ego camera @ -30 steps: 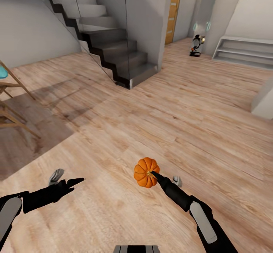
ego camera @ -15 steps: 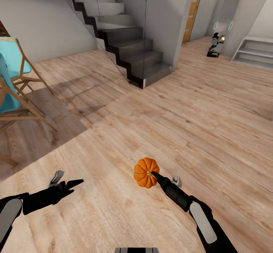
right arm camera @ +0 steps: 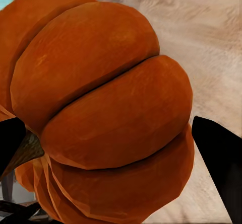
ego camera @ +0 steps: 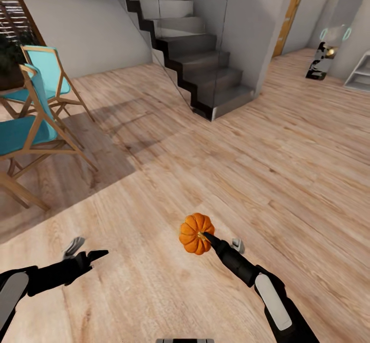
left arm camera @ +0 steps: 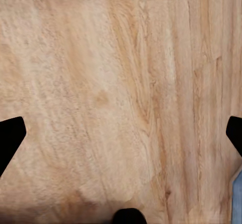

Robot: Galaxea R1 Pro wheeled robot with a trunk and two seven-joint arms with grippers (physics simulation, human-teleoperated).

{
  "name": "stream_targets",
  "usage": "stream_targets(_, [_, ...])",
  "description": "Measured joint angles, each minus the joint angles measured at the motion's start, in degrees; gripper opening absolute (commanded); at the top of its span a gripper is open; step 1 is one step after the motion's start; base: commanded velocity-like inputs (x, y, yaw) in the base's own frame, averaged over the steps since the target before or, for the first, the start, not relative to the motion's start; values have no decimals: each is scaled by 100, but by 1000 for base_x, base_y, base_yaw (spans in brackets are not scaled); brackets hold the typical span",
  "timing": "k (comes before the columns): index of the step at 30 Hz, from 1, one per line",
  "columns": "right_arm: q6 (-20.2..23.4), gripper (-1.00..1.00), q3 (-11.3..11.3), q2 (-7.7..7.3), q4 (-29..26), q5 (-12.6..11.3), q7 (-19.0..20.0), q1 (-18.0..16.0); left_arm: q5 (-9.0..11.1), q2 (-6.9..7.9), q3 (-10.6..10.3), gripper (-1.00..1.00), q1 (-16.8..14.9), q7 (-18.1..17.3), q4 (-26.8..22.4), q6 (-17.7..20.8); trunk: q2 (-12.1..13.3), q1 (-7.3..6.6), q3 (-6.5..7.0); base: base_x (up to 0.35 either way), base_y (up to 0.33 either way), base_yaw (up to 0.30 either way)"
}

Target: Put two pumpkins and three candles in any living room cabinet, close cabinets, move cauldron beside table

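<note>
One pumpkin, two turquoise chairs.

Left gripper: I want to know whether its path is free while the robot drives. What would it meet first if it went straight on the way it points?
Probably the wooden floor: the left gripper, jaws open and empty, has bare boards ahead in its wrist view. How far off is unclear.

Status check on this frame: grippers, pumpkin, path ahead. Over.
Right gripper shut on pumpkin, carried above wood floor. Left gripper open, empty. Staircase ahead, two blue chairs off to the left. Cabinet not in sight.
</note>
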Motion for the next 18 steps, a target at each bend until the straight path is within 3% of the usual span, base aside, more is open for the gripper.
stream_targets(6, [-110, -100, 4, 30, 2, -8, 4, 3, 4, -3, 35, 100, 0, 277, 12, -3, 241, -132, 70, 0, 0, 187])
stream_targets(9, [-343, -100, 14, 27, -1, -15, 15, 5, 3, -3, 36, 100, -1, 310, 14, -3, 361, -198, 119, 0, 0, 26])
stream_targets(18, [-432, -100, 121, 27, 24, 6, 11, 6, 6, -3, 43, 100, -1, 313, 14, -3, 722, -396, 279, 0, 0, 2])
